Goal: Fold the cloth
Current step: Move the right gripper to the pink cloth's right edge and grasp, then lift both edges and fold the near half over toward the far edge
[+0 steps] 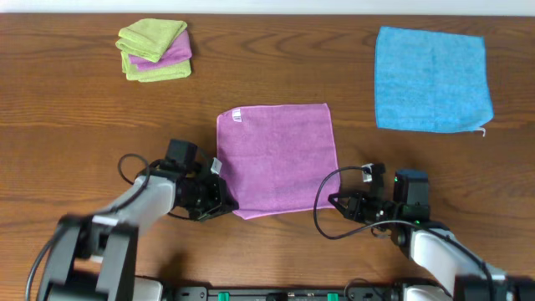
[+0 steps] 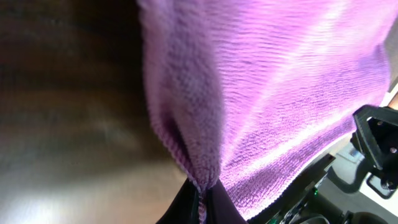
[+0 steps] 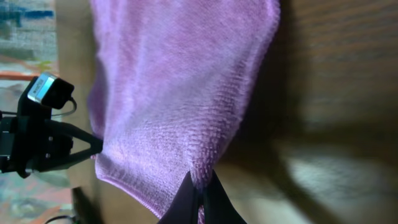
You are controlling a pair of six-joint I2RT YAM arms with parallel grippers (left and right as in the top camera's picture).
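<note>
Left claw (image 2: 202, 196) on fuzzy purple cloth (image 2: 280, 81)

I log: wooden surface (image 1: 67, 100), bearing purple cloth (image 1: 276, 159) at centre, blue cloth (image 1: 430, 79) far right, lime-and-purple folded stack (image 1: 155, 50) far left.

The brown wooden table (image 1: 276, 67) is bare past the far edge of the purple square microfibre cloth (image 1: 276, 159). A stack of folded green and purple cloths (image 1: 155, 52) sits far left, a blue square cloth (image 1: 430, 79) far right. The left arm (image 1: 142, 201) and right arm (image 1: 435, 247) block its near corners.
</note>
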